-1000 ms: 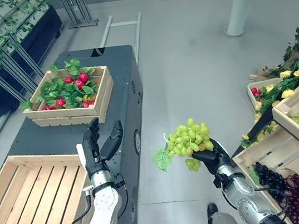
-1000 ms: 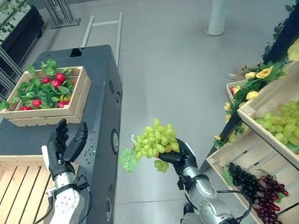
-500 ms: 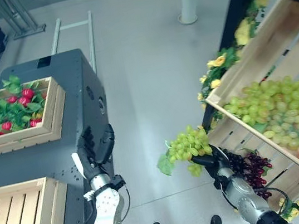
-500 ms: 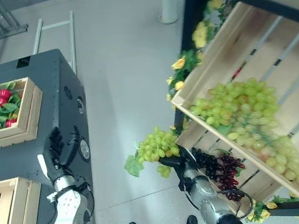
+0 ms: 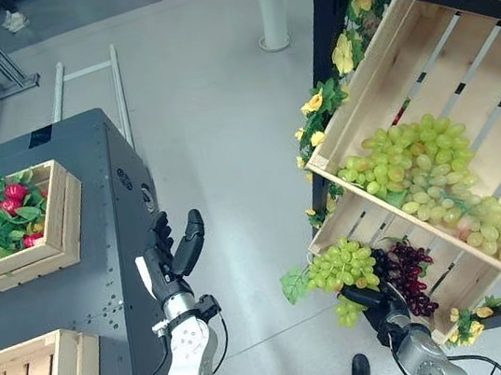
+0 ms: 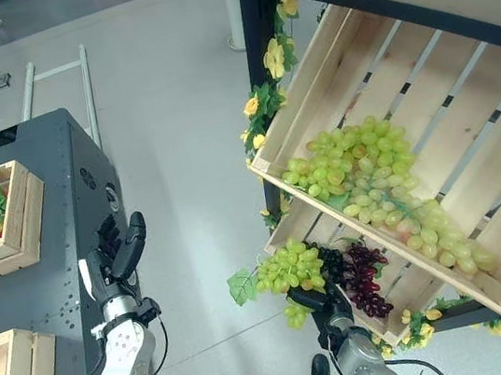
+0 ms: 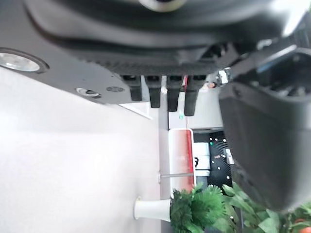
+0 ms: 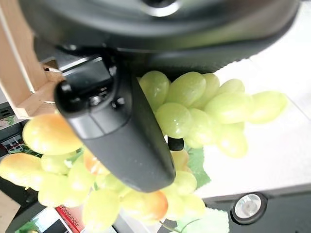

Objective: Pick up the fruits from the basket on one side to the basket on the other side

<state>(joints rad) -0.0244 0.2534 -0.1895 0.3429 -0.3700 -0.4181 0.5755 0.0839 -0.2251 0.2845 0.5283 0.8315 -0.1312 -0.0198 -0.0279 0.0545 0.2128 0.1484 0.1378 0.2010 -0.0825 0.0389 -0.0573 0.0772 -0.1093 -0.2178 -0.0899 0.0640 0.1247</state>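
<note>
The slatted crate (image 5: 375, 74) on the right, cut off at the frame edge, holds loose green grapes (image 5: 418, 172). Near it, the right hand (image 5: 366, 299) grips a green grape bunch (image 5: 340, 266), partly hiding dark grapes (image 5: 405, 273). The left hand (image 5: 174, 254) is raised, fingers straight, empty.
</note>
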